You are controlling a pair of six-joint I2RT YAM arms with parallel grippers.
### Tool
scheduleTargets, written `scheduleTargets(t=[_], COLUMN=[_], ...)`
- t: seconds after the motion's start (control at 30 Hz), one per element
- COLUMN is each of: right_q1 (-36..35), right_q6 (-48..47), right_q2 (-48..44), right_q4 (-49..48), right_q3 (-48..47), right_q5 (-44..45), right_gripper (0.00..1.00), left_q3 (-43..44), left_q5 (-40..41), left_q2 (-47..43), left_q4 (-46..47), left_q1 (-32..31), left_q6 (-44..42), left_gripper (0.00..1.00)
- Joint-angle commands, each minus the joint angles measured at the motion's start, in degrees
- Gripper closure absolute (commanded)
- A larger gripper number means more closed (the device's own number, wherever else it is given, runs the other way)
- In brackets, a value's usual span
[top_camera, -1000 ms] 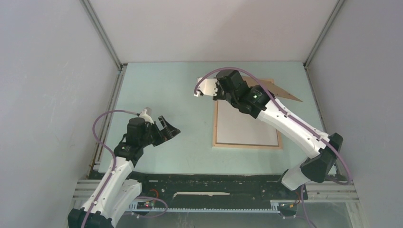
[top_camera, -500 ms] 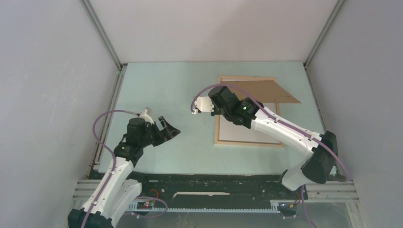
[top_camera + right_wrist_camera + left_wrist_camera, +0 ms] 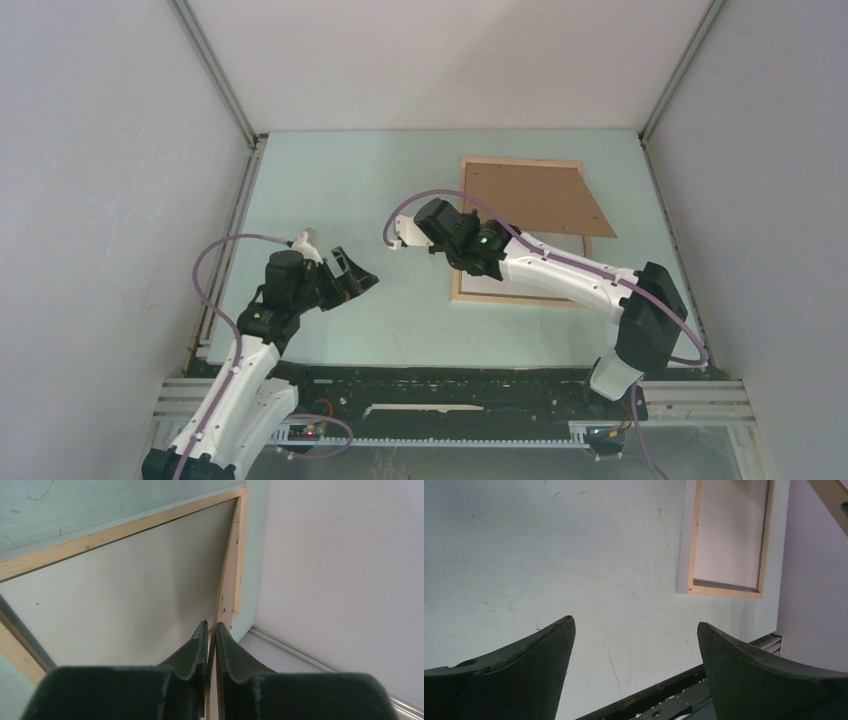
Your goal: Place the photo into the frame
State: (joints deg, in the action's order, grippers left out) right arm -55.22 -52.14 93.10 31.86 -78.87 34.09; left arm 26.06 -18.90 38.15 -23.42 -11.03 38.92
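The light wood frame (image 3: 470, 292) lies flat on the table right of centre. A plain white sheet (image 3: 560, 245) fills its opening and looks like the photo's white reverse; no printed side shows. My right gripper (image 3: 468, 235) is shut on the near left edge of the brown backing board (image 3: 535, 195), which slants over the frame's far half. In the right wrist view the gripper (image 3: 211, 626) pinches the board edge-on (image 3: 227, 570) above the frame (image 3: 115, 532) and white sheet (image 3: 125, 595). My left gripper (image 3: 355, 275) is open and empty, left of the frame (image 3: 724, 591).
Grey walls enclose the pale green table (image 3: 340, 190) on three sides. A metal rail (image 3: 225, 240) runs along the left edge. The black base rail (image 3: 450, 385) runs along the near edge; it also shows in the left wrist view (image 3: 664, 695).
My right gripper has moved left and nearer with the backing board, which has dropped from a raised tilt to lie lower over the frame. The left arm has not moved.
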Motion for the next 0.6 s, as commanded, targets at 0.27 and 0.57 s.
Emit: scheduleTargets(t=[0.27, 0.57], right_q1=[-1.55, -5.76], right_q6=[11.43, 25.31], right_q2=[0.51, -4.19], right_q4=[-0.19, 8.34], right_q3=[4.93, 3.99], right_q5=[-0.05, -4.55], right_gripper=[0.33, 0.00], left_q3=[3.91, 3.86], left_q5=[-1.63, -1.26], left_q2=[-1.56, -1.41], left_q4=[-0.65, -0.71], left_q1=[-0.23, -0.19], left_q6=[-1.72, -1.32], left_gripper=[0.00, 0.00])
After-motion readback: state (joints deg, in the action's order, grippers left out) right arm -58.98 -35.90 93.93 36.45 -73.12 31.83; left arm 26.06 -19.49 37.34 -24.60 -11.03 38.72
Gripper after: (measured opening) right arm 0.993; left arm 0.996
